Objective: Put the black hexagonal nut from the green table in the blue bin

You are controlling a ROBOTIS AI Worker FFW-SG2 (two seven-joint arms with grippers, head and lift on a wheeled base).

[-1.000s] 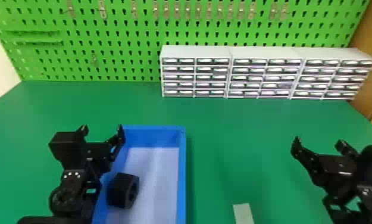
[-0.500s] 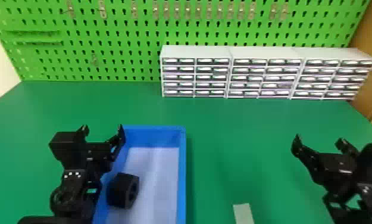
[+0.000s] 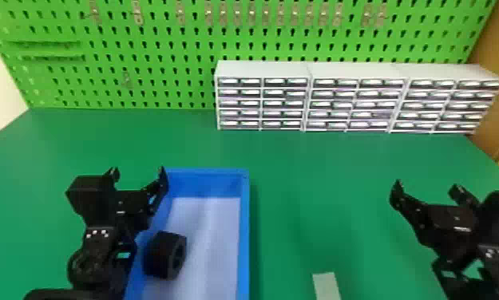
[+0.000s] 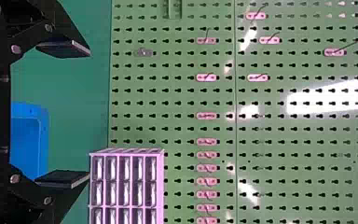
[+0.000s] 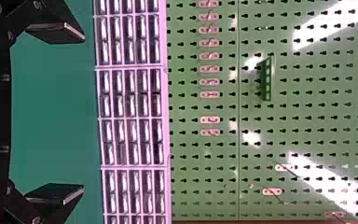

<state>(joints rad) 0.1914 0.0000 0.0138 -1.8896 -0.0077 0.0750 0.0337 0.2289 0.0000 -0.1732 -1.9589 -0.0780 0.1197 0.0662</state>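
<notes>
Displaying black hexagonal nut (image 3: 158, 255) inside blue bin (image 3: 244, 223). Holding fingers apart at left gripper (image 3: 138, 172), near bin; holding fingers apart at right gripper (image 3: 426, 188), above green table (image 3: 320, 179).

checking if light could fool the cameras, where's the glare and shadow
Left wrist view: bright white glare on the pegboard; right wrist view: glare streaks there too; head view: soft shadow on the green table, right of the blue bin.

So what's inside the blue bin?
The black hexagonal nut is inside the blue bin, by its left side, with pale floor beside it. The left arm covers part of that side, and the nut hides the floor under it, so I can't see those bits.
</notes>
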